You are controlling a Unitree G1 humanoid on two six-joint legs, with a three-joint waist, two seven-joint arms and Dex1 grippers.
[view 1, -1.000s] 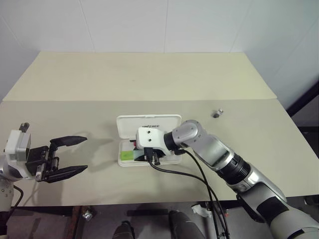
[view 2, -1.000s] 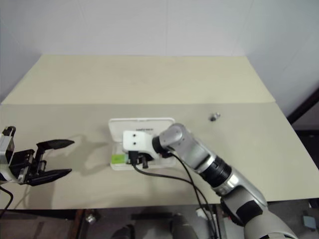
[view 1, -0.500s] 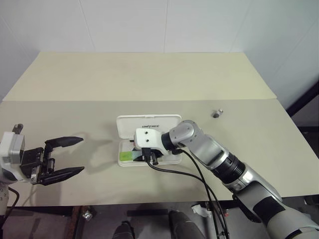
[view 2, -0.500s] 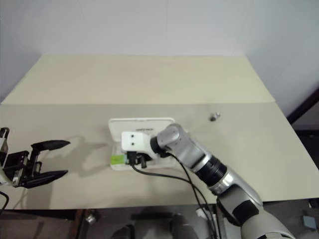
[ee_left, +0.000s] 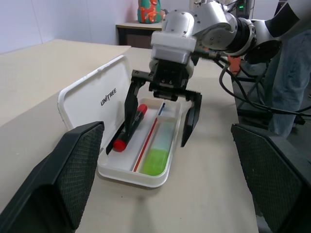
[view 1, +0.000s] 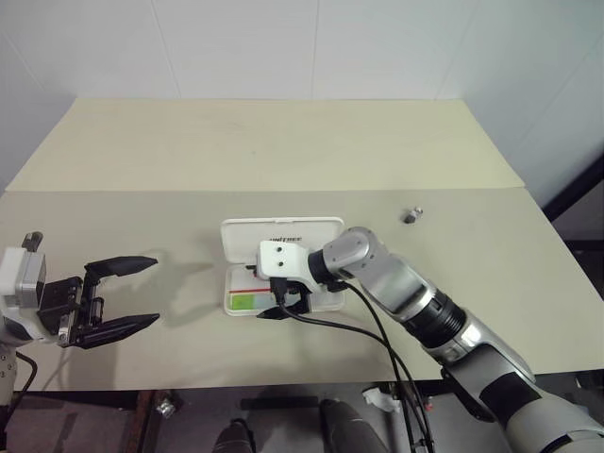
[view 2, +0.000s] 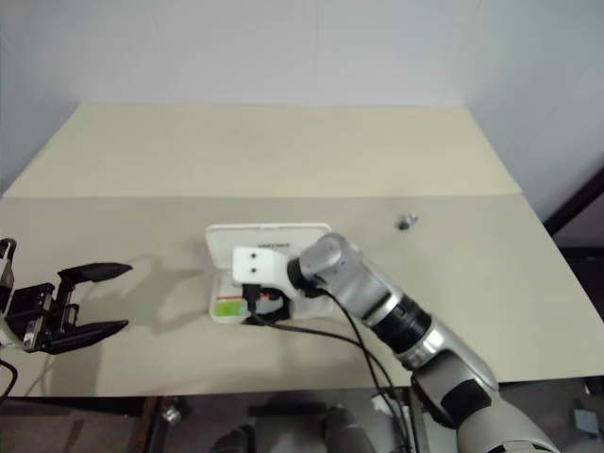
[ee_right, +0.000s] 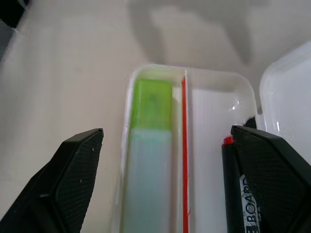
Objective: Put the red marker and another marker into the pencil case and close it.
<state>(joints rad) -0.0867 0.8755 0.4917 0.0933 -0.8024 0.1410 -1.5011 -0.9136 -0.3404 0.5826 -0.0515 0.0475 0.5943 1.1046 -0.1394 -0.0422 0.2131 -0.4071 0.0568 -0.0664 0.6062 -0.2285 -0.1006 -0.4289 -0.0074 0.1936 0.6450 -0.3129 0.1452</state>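
The white pencil case (view 1: pixel 281 231) lies open mid-table, lid flat behind its tray (ee_left: pixel 141 177). Inside the tray, the red marker (ee_left: pixel 130 127) rests in the lane beside the lid. The pale green marker (ee_left: pixel 160 150) with its bright green cap lies in the front lane, and it is also in the right wrist view as the green marker (ee_right: pixel 149 141). My right gripper (view 1: pixel 283 302) hangs open over the tray, one finger at each long side, holding nothing. Well to the left of the case, my left gripper (view 1: pixel 153 291) is open and empty above the table.
A small metal piece (view 1: pixel 411 214) lies on the table to the right of the case. A black cable (view 1: pixel 330 326) loops from my right wrist over the table's front edge. A seam crosses the table behind the case. A white wall stands beyond the table.
My right gripper's fingers have spread from nearly shut to wide open, letting go of the green marker, which now lies in the tray. The left gripper has kept its place.
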